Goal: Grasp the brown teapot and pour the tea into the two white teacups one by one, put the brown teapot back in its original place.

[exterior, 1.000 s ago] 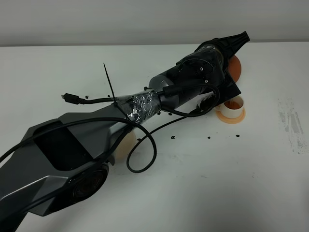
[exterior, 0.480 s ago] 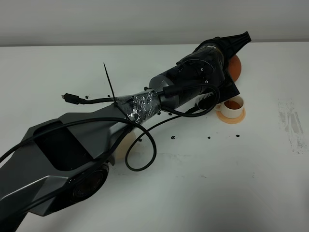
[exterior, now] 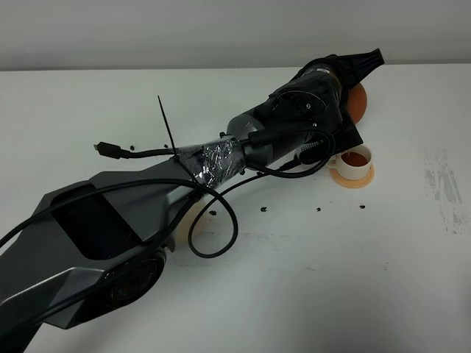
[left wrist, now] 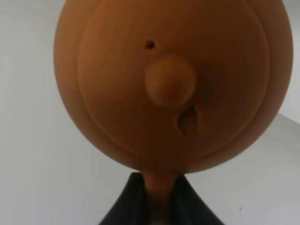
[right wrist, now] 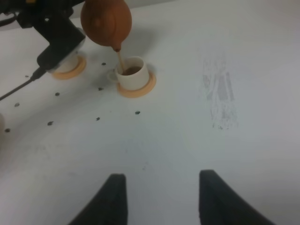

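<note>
My left gripper reaches across to the far right and is shut on the handle of the brown teapot. It holds the teapot tilted above one white teacup on an orange coaster. In the right wrist view a thin stream of tea runs from the teapot into that cup. The second teacup is mostly hidden by the left gripper. In the left wrist view the teapot's lid fills the frame above the shut fingers. My right gripper is open and empty above bare table.
The beige saucer lies partly hidden under the left arm. A loose black cable loops beside it. Small dark specks dot the white table. A grey scuff mark is at the right.
The left wrist has turned slightly and the teapot has slipped a little further under the gripper. The cable loop has shifted a bit. The right arm has not moved.
</note>
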Robot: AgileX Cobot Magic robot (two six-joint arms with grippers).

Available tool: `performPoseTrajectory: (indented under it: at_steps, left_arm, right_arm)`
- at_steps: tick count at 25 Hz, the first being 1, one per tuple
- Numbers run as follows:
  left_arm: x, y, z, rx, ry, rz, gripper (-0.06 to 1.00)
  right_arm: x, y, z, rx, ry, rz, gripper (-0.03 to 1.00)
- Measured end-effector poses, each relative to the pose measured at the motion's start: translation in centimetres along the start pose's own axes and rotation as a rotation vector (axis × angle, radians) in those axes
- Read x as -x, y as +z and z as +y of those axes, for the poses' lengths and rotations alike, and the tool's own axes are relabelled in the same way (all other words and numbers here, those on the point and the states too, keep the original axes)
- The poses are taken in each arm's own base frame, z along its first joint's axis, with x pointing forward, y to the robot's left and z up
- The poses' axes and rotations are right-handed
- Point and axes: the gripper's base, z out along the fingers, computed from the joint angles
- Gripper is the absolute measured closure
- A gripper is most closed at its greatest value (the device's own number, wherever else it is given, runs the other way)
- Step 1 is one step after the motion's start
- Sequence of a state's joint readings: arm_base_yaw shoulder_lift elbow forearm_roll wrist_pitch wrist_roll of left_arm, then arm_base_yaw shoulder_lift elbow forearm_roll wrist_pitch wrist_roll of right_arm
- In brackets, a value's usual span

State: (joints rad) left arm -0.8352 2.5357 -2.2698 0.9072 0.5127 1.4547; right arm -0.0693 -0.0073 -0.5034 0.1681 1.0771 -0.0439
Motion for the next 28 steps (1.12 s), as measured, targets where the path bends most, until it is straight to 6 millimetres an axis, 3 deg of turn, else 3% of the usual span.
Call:
performPoseTrajectory:
  at_steps: [28]
  left_arm:
    - [0.8,0.0,0.2,0.026,0.074,0.008,0.82]
  right_arm:
    - [0.0,0.0,0.0,0.0,0.001,0.0,0.58]
